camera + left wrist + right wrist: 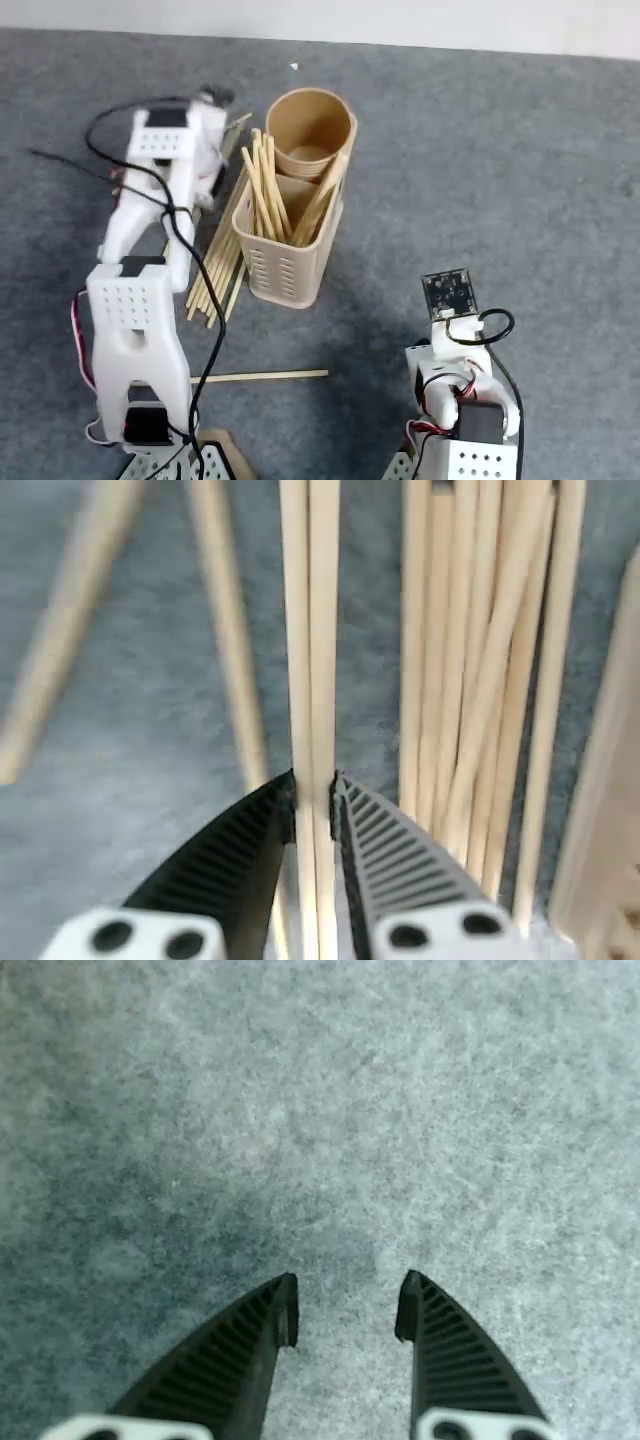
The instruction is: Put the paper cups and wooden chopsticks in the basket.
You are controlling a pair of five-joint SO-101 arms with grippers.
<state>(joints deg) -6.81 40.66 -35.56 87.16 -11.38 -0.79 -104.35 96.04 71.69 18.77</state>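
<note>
nearest the arm bases, the right end effector (345, 1310) hangs just above the grey surface (520, 150), its fingers partly apart with nothing between them. level with it, in front of the left arm's base, a lone chopstick (265, 376) lies flat on the surface, well apart from everything else. farther out stands the basket (285, 270), upright, a slotted beige tub. a bunch of standing chopsticks (265, 190) leans inside its nearer part, tips poking above the rim. at its left side, between the basket and the left arm, a pile of loose chopsticks (215, 275) lies on the surface, running away from the arms. over the far part of that pile the left end effector (313, 785) is closed down on two chopsticks (310, 630), one fingertip pressed on either side of the pair, with other sticks lying just beside them. farthest off, the paper cups (312, 118) sit nested in the basket's far end, mouth upward.
</note>
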